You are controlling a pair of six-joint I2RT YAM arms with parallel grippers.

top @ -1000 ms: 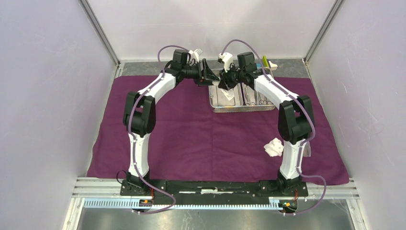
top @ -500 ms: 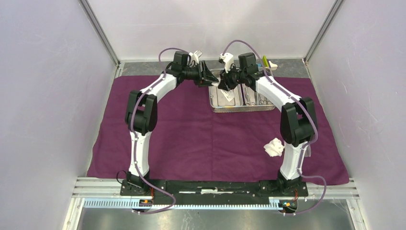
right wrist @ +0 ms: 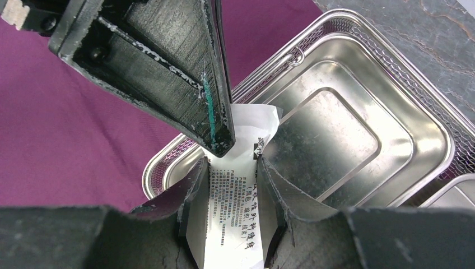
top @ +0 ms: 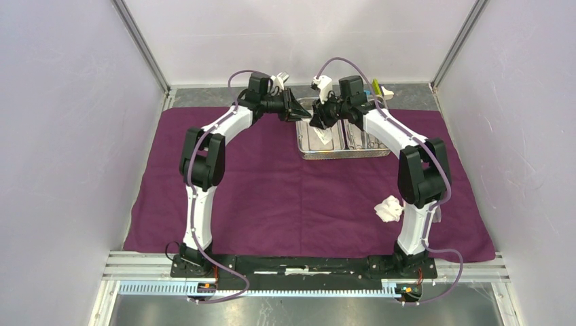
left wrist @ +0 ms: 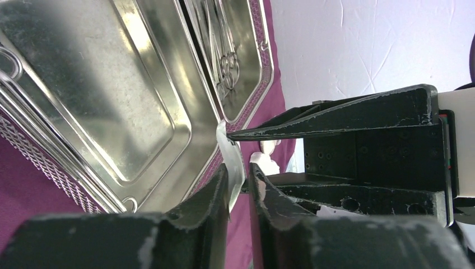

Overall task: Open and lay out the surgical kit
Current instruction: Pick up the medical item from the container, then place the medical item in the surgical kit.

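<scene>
The white packet (right wrist: 235,224) is seen as flat & thin, w/ black print down it and the top corner a bit curled. It's gripped btwn the fingers of the right gripper (right wrist: 232,166), lower centre of the right wrist view, over an empty compartment of the steel tray (right wrist: 392,112). The left gripper (left wrist: 238,171) is set narrow round the packet's top edge. An actual pinch can't be told tbh. The tray's laid on the purple cloth (top: 272,190), upper centre of the top view.
</scene>
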